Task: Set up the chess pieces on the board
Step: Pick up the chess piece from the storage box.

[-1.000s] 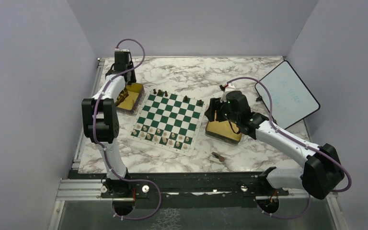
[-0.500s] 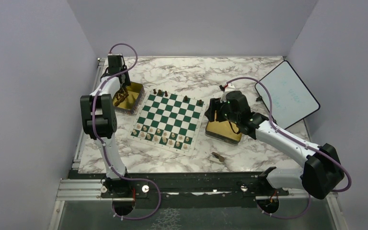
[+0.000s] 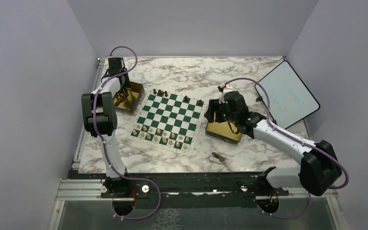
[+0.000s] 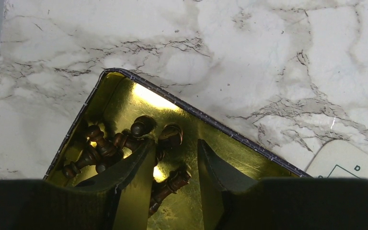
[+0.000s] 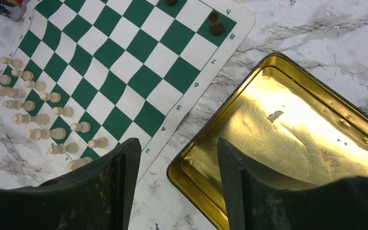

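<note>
Left gripper [image 4: 176, 142]: about a third open, holding nothing. Its fingers straddle one dark piece [image 4: 170, 184] lying flat in the left tin [image 4: 139, 100], which looks like the line-up for a pinch. The dark heap [image 4: 106, 148] sits just beside it.

Right gripper [image 5: 178, 142]: wide open and empty, over the rim of the right tin [image 5: 287, 124]. That tin is bare, so this arm is probably idle.

Board [image 5: 124, 62] is between the tins. Pale pieces [image 5: 38, 103] fill its two near rows, and only a few placed darks [image 3: 160, 92] stand on the far rank.

Stray piece [image 3: 217, 156] is on the table [image 3: 182, 72], off the board.

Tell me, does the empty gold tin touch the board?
Apart. The right wrist view shows bare table between the tin and the board.
</note>
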Tool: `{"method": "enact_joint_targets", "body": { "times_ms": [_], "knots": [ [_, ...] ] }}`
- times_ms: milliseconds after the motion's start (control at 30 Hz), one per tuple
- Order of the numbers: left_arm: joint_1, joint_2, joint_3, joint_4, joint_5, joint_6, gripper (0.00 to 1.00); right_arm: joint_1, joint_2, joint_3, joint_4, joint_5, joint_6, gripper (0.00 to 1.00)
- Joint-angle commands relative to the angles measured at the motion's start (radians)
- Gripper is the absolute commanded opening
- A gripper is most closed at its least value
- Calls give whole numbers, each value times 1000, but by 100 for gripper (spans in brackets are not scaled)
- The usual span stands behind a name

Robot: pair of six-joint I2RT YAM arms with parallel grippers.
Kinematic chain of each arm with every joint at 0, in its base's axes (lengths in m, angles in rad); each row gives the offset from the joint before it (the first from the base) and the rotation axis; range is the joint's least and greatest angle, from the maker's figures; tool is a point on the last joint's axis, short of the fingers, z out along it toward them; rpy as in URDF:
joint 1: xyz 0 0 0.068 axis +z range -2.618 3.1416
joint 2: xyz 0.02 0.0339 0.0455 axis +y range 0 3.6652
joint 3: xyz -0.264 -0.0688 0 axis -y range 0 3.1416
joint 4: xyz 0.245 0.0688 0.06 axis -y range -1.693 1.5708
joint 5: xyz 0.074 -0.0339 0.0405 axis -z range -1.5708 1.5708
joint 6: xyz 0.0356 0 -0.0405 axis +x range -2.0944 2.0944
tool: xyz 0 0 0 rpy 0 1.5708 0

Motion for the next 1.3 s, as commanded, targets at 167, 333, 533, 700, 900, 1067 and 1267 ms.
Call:
{"method": "enact_joint_targets", "body": {
  "times_ms": [167,333,533,700,900,1067,1267],
  "knots": [
    [11,19,36,52,22,29,32,-5,23,40,-3,-2,-15,65],
    [12,27,40,53,29,30,27,-5,22,38,-4,-2,-19,65],
    [12,41,40,55,38,33,25,-5,18,37,-5,1,-24,65],
    [11,24,30,55,40,34,22,-5,13,33,-4,7,-28,65],
    [11,-7,13,52,45,13,20,-5,16,34,-3,-6,-25,65],
    [11,-33,-3,37,36,-11,19,-5,-2,34,-2,-3,-22,65],
    [12,-66,-19,19,29,-31,18,-5,-14,25,2,-3,-27,65]
  ]
}}
